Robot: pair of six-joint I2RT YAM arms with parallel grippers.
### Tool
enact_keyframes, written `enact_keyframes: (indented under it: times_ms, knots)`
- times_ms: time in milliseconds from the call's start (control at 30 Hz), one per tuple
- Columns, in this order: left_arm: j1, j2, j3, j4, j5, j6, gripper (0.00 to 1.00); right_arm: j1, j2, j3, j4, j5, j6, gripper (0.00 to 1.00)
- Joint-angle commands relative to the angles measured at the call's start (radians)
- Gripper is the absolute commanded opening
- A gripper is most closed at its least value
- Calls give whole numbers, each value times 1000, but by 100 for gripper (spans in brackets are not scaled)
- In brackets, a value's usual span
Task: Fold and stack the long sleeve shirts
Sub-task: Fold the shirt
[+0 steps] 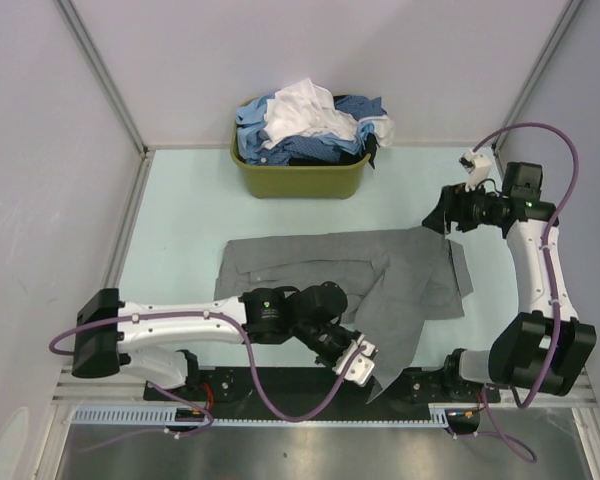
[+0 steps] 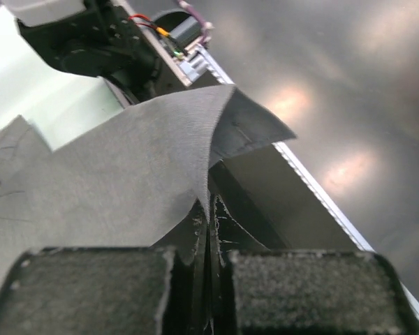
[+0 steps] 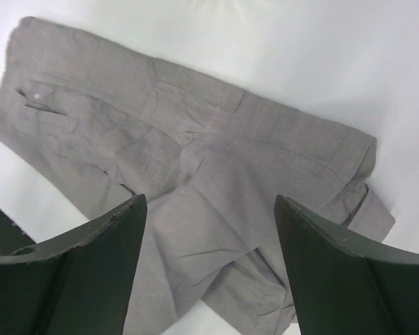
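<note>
A grey long sleeve shirt (image 1: pixel 340 272) lies spread across the middle of the table, one part of it drawn toward the front edge. My left gripper (image 1: pixel 366 364) is shut on that part's edge near the front rail. In the left wrist view the grey cloth (image 2: pixel 126 174) runs into the closed gripper (image 2: pixel 211 234). My right gripper (image 1: pixel 442 216) hovers open above the shirt's right end, touching nothing. In the right wrist view the wide-set gripper (image 3: pixel 209 202) frames the creased shirt (image 3: pixel 216 160) below. More long sleeve shirts (image 1: pixel 305 125), blue and white, are heaped in the basket.
An olive-green basket (image 1: pixel 300 180) stands at the back centre of the pale green table (image 1: pixel 180 230). A metal rail (image 1: pixel 280 415) runs along the front edge. Grey walls close in the left, right and back sides.
</note>
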Motion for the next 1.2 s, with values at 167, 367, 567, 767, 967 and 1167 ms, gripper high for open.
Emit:
enact_keyframes:
  times_ms: [167,367,567,767,967,1167]
  knots:
    - [-12,-101,52,-238,67,144,0,39,203,-2,148,179,16,60]
    - [-6,-126,18,-282,0,173,0,48,364,47,214,231,59,47]
    - [83,-114,19,-149,-23,-1,0,93,471,49,306,277,87,37]
    - [321,-104,4,47,67,-391,0,96,597,104,354,361,87,34]
    - [582,-140,-170,213,79,-715,0,105,643,197,268,362,40,37]
    - [816,-189,-318,350,124,-882,0,136,473,185,154,284,-37,41]
